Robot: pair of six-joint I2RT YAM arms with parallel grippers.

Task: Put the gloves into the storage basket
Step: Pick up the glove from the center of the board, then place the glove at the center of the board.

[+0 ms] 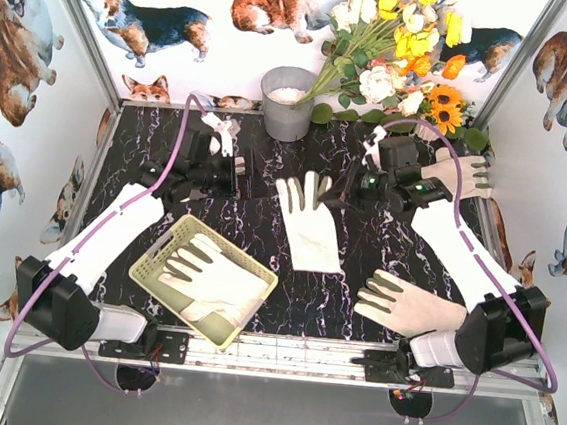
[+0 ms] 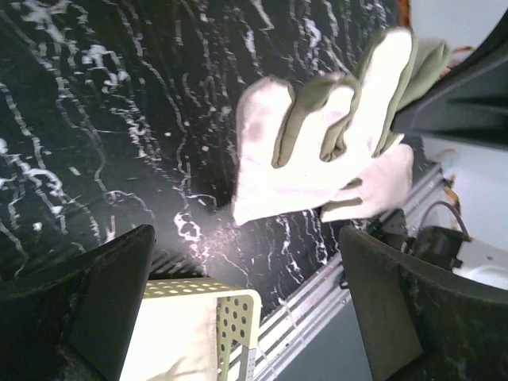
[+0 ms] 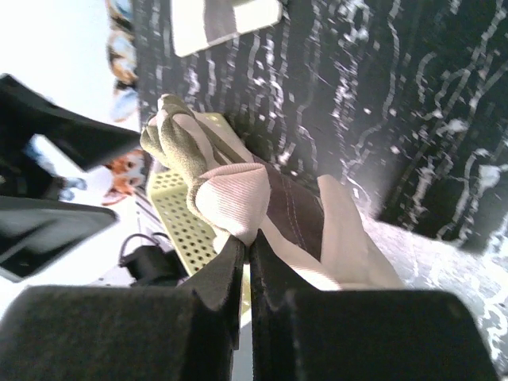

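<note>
Cream glove [image 3: 274, 208] tight in the right claw [image 3: 248, 243]

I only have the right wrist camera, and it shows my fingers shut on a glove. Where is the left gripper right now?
Observer: The left gripper is open and empty. It is to the left of your held glove and not touching it.
Operator: I see just one corner of the basket. Is anything inside it?
Observer: Yes. The basket sits at the near left, and at least one grey-fingered glove is lying in it.
</note>
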